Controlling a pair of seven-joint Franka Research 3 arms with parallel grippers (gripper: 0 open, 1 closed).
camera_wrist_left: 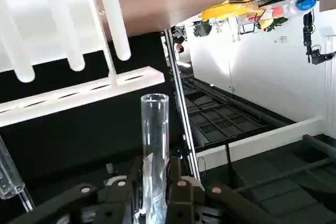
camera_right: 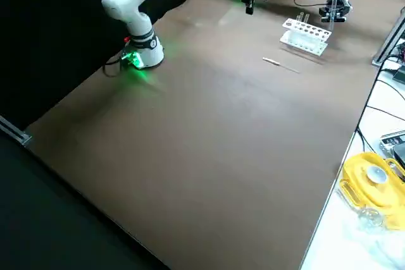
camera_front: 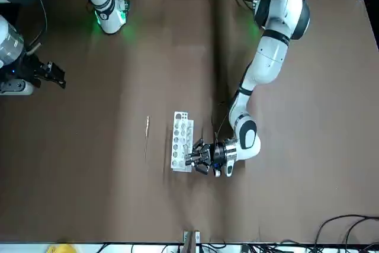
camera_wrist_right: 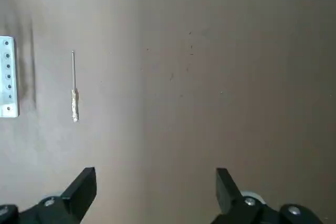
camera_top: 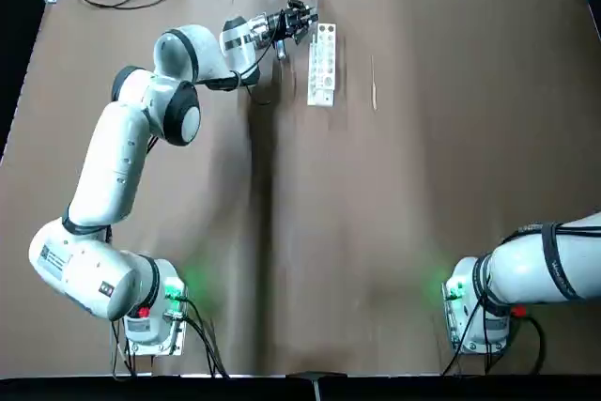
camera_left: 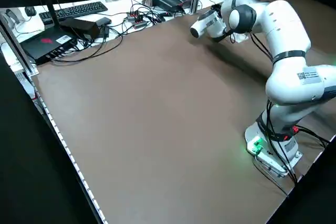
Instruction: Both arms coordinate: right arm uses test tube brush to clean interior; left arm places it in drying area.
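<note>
Brown table (camera_top: 423, 232): spanning the whole work surface, carrying both arm bases at its near edge.

Left arm (camera_top: 113, 166): reaching across to the far side of the table, its wrist lying nearly level beside the rack.

Right arm (camera_top: 549, 265): sitting parked near its base, well apart from the work; idle.

Drying rack (camera_top: 322, 65): white block with two rows of round holes, standing at the far middle of the table; several tubes are hanging in it, as the left wrist view shows.

Test tube brush (camera_top: 374, 84): lying flat and untouched on the table just beside the rack, on the side away from the left gripper.

Left gripper (camera_front: 197, 157): hovering at the rack's far end, fingers (camera_wrist_left: 176, 179) pressing together around a clear glass test tube (camera_wrist_left: 155, 145), pinching its lower part with the open mouth pointing outward.

Right gripper (camera_wrist_right: 155, 190): fingers standing spread wide, holding and touching nothing, looking down at bare table with brush and rack off to one side.

Step in hand, by judgement: the tube is being presented at the rack while the brush is not yet in use. Doing it well is likely calling for a steady, unchanged pinch, the tube's axis lining up with one free hole, and clearance from neighbouring tubes.
</note>
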